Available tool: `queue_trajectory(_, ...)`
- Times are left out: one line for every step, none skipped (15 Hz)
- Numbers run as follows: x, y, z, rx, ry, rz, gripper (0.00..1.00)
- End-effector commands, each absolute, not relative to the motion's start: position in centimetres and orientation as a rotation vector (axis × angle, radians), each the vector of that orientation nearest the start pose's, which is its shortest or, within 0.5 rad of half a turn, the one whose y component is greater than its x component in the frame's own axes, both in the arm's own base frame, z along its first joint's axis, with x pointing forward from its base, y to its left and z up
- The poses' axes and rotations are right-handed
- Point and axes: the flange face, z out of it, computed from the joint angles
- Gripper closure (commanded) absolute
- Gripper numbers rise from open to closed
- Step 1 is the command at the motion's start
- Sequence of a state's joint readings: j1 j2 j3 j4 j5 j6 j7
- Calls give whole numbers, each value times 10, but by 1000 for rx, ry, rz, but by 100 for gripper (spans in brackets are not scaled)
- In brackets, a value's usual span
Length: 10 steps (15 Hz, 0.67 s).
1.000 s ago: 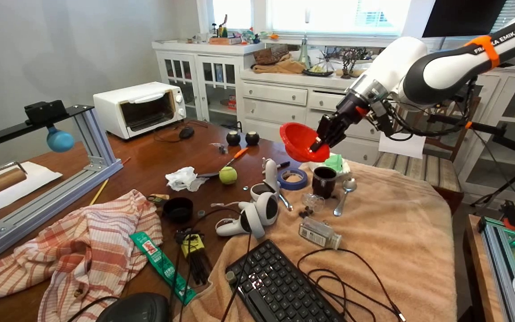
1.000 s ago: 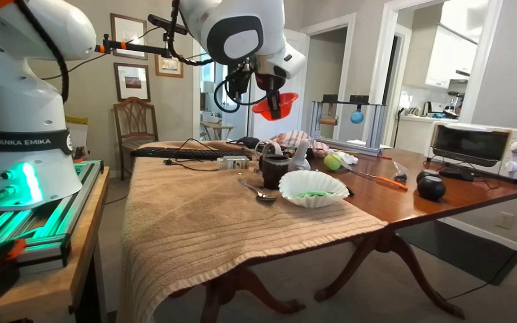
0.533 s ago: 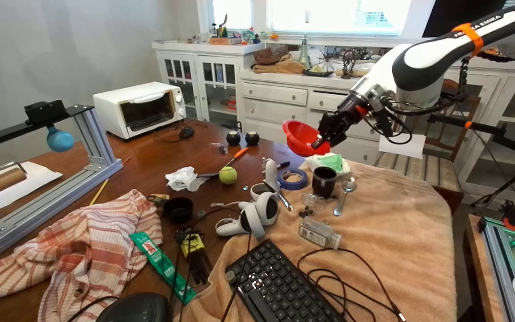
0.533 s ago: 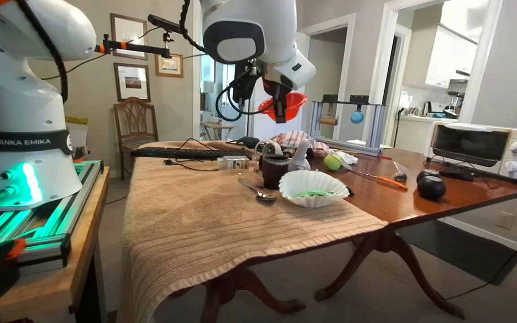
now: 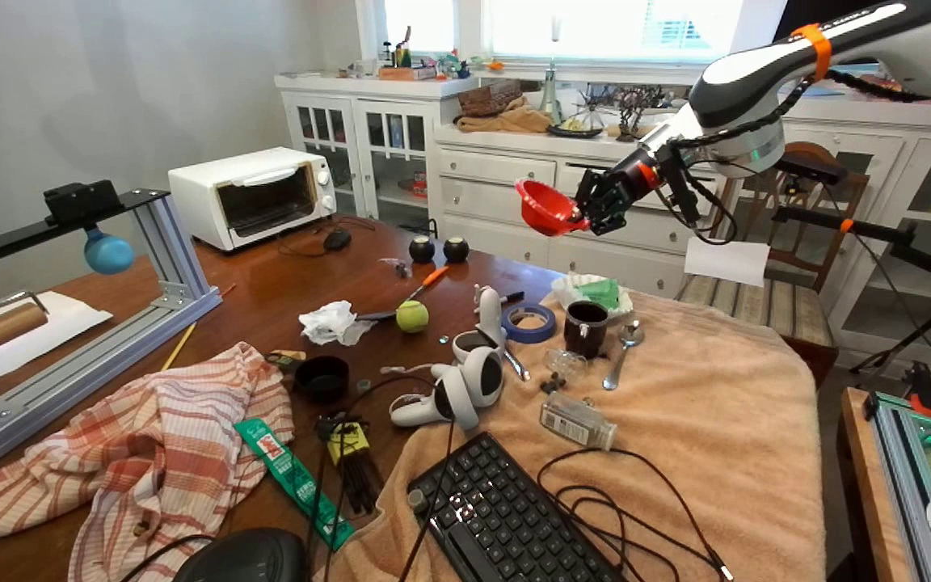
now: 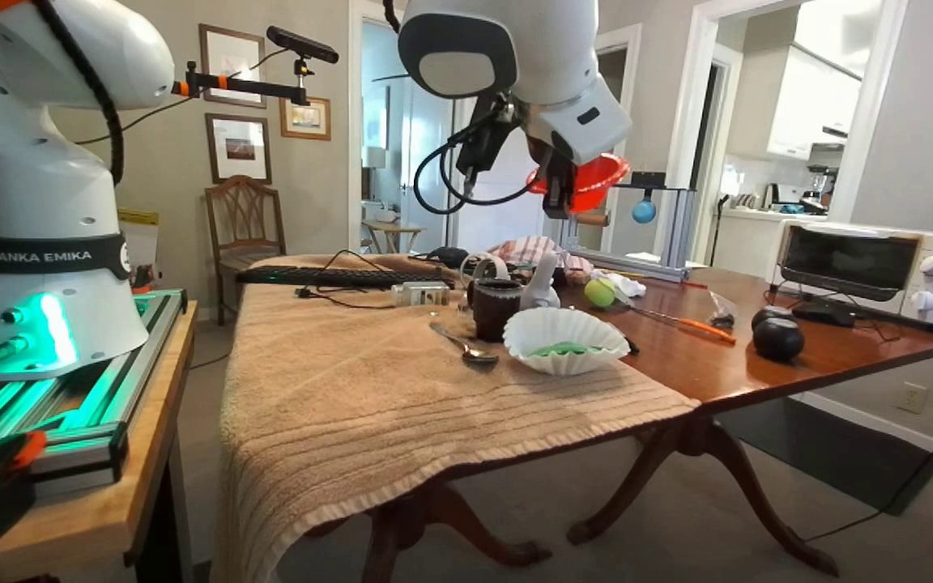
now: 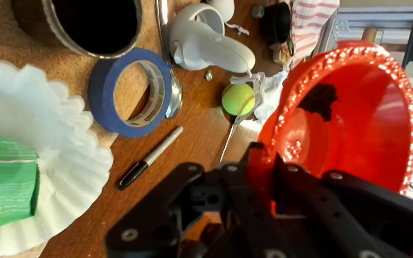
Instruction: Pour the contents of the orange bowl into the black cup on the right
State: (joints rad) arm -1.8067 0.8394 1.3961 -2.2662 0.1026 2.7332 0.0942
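Above the table (image 5: 336, 283), orange bowl (image 5: 546, 208) tilted, dark stuff (image 7: 323, 100) inside, gripper (image 7: 265, 163) clamped on its rim, black cup (image 5: 585, 338) well apart, upright on the towel (image 5: 716, 404), tape (image 7: 99, 95), spoon (image 5: 625, 352) and paper filter (image 7: 74, 175) near it, tennis ball (image 5: 412, 318) farther off.

We see the orange bowl (image 7: 373, 132) in glossy red-orange, its rim flecked with white glints, and its contents (image 7: 320, 101) in dark brown. We see the claw (image 7: 268, 159) in black. We find the black cup (image 6: 494, 312) brownish black, edged in grey. We note a white coffee filter (image 7: 74, 157), a green packet (image 7: 5, 179) crossed by a pale line, a blue tape roll (image 7: 102, 96) with a beige inside, and a grey marker (image 7: 152, 157) with a black end. We make out a yellow-green tennis ball (image 7: 238, 99), a tan towel (image 6: 337, 389) with darker lines at one end, and a cloth (image 5: 183, 444) striped in red, orange and white. We see the table (image 5: 296, 291) as reddish brown, the toaster oven (image 5: 227, 179) as white.
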Motion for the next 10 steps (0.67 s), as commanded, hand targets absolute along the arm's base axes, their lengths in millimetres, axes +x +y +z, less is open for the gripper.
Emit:
queue_trajectory(511,-269,308,-2093,1006,-405,98)
queue_trajectory(506,-265,306,-2083,947,-453,94)
queue_trajectory(507,-270,305,-2077,967,-449,94)
queue_trajectory(508,-272,305,-2075,977,-449,94)
queue_trajectory(509,-272,305,-2076,980,-448,94)
queue_trajectory(510,-271,306,-2078,981,-447,98)
queue_trajectory(513,-270,306,-2084,988,-412,98)
queue_trajectory(516,-273,308,-2078,1006,-389,98)
queue_trajectory(519,-279,309,-2052,1015,-339,98)
queue_trajectory(523,-285,311,-2028,1020,-285,98)
